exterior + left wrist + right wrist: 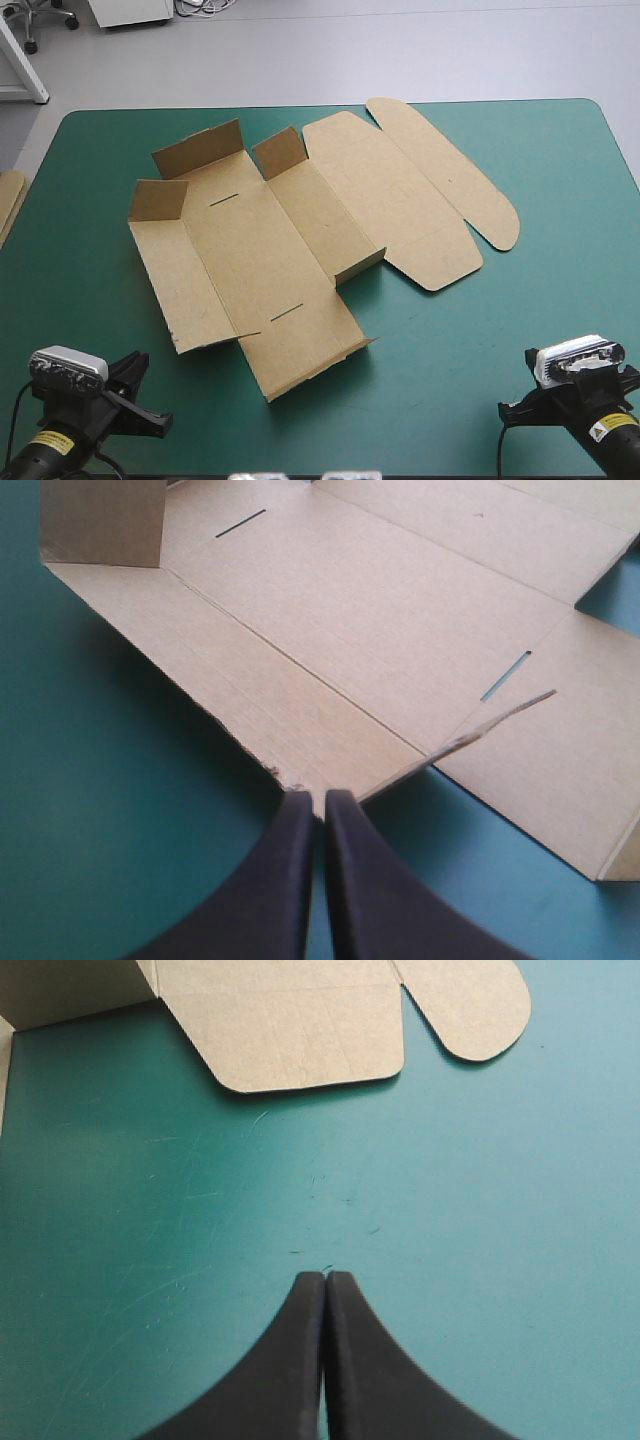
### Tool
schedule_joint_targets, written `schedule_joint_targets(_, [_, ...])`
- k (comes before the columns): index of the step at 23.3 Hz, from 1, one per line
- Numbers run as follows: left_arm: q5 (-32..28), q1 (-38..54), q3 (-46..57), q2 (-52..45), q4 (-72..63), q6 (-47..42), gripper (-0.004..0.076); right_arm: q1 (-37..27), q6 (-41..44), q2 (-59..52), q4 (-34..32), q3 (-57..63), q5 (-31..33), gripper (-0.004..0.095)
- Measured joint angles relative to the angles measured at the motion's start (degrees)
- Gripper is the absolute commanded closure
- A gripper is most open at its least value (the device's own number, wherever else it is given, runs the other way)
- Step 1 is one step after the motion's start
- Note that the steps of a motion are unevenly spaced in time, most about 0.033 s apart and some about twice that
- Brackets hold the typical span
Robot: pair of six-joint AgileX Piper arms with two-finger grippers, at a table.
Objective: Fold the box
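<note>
Nearest, the left gripper [320, 798] has its black fingers slightly apart, holding nothing, tips just short of a loose corner of the one brown box [262, 262]. The right gripper [325, 1278], the second of two, is closed and also empty over bare teal-green cover [470, 340]. The box lies mid-table, mostly flat, with three short flaps standing. A tip nudging that corner could slide the sheet or topple the flaps. One strip of spare board [8, 205] shows at the table's left edge.

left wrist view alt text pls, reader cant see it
The left gripper, its black fingers slightly apart, points at the near edge of the brown box, which lies mostly flat on the teal-green cover. One flap stands upright at a far corner.
</note>
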Motion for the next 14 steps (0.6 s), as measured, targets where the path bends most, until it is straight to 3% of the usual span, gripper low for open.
schedule_joint_targets(4, [0.21,0.0,-3.9,2.65,3.79,-4.75,0.0312,0.0,-0.19,3.24,-1.63,-3.38,-0.08,0.0838])
schedule_joint_targets(6, [0.16,0.0,-6.46,4.98,6.8,-9.52,0.026,0.0,-0.51,5.56,-2.25,-5.49,-0.08,0.075])
schedule_joint_targets(11, [2.64,0.0,-15.0,17.64,11.61,-22.53,0.0256,0.0,-1.68,17.68,-2.51,-14.09,-1.55,0.0374])
schedule_joint_targets(14, [3.59,0.0,-20.06,28.03,10.39,-23.78,0.0256,0.0,-1.73,27.05,-2.51,-20.98,-2.9,0.0348])
